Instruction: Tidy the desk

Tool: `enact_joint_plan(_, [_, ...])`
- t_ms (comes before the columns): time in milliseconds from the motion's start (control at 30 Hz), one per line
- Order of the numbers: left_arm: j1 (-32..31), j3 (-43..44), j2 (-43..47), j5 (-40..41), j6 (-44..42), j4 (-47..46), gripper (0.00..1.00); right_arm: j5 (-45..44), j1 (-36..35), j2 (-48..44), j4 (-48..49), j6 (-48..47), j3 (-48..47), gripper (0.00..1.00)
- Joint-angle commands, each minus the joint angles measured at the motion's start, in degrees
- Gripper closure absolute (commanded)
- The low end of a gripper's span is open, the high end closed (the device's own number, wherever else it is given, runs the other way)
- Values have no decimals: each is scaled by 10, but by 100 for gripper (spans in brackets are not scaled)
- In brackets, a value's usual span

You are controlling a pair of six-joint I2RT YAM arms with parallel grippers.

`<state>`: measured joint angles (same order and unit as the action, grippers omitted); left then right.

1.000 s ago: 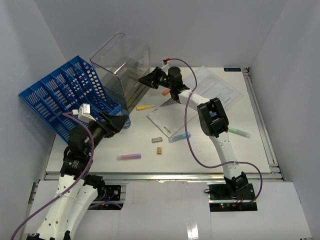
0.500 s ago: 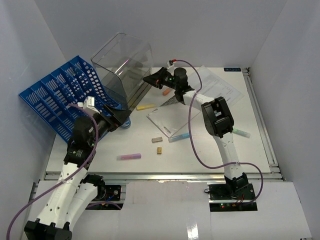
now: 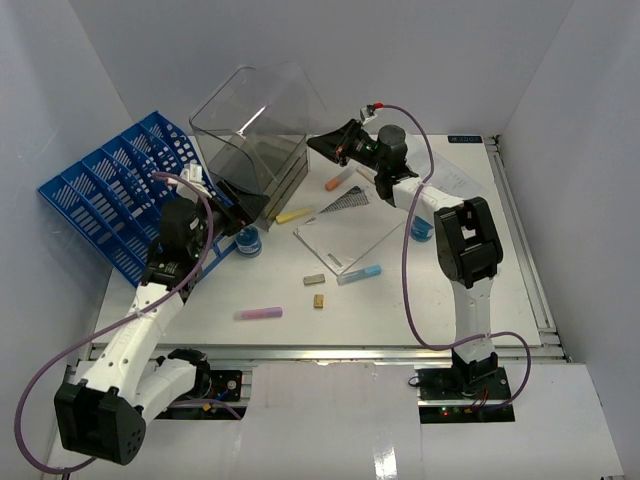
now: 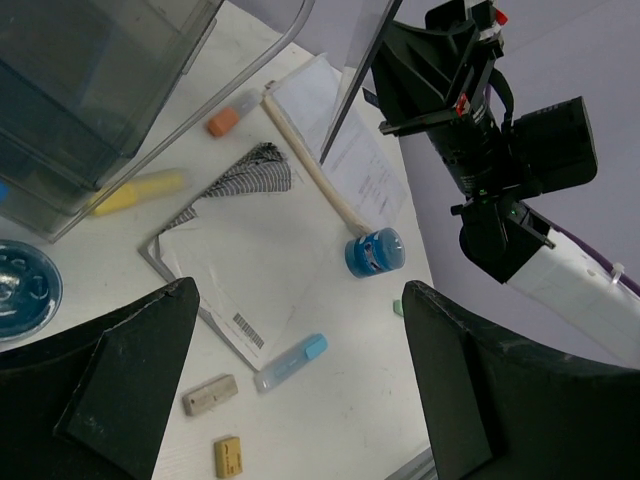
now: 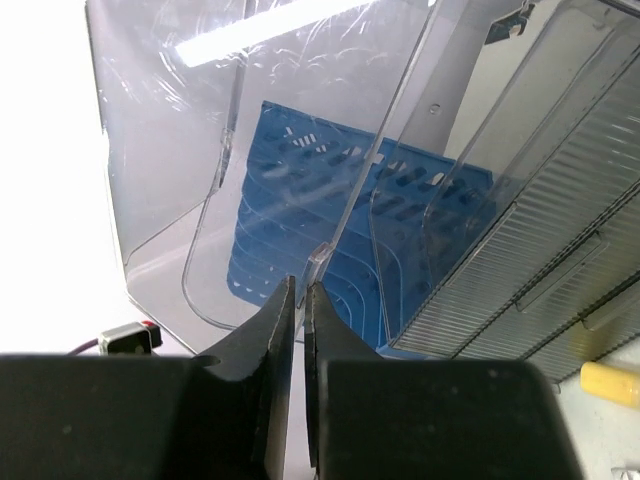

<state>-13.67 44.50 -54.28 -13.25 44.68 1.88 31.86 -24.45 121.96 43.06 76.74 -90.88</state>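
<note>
The desk [image 3: 500, 290] is strewn with stationery. A clear plastic bin [image 3: 255, 110] stands tilted at the back left, leaning by the blue file rack [image 3: 110, 195]. My right gripper [image 3: 318, 142] is shut on the bin's thin clear edge; in the right wrist view that edge [image 5: 345, 225] runs down between the closed fingertips of the gripper [image 5: 300, 285]. My left gripper [image 3: 235, 212] hangs wide open near the bin's lower front, holding nothing; its wrist view shows only desk between the jaws of the gripper [image 4: 298, 300].
On the desk lie papers [image 3: 345, 235], a yellow highlighter [image 3: 292, 214], an orange one [image 3: 334, 183], a blue one [image 3: 360, 273], a pink one [image 3: 258, 313], two small erasers [image 3: 314, 280] and two blue round tubs.
The right gripper closed on the bin's edge and moved right and up, swinging the bin's clear lid further open. The left arm reached forward toward the bin's base, still open.
</note>
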Motion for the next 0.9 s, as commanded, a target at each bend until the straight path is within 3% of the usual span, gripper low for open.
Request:
enact_joint_plan(0, [-17, 36, -24, 3, -17, -65, 7, 13, 0, -48, 48, -13, 13, 92])
enact_joint_plan(400, [-68, 119, -130, 65, -53, -99, 8, 16, -7, -73, 31, -20, 19, 92])
enact_joint_plan(600, [-71, 138, -157, 100, -48, -94, 18, 21, -10, -92, 24, -24, 25, 92])
enact_joint_plan(867, [-72, 196, -205, 77, -29, -99, 36, 20, -25, -115, 3, -48, 41, 92])
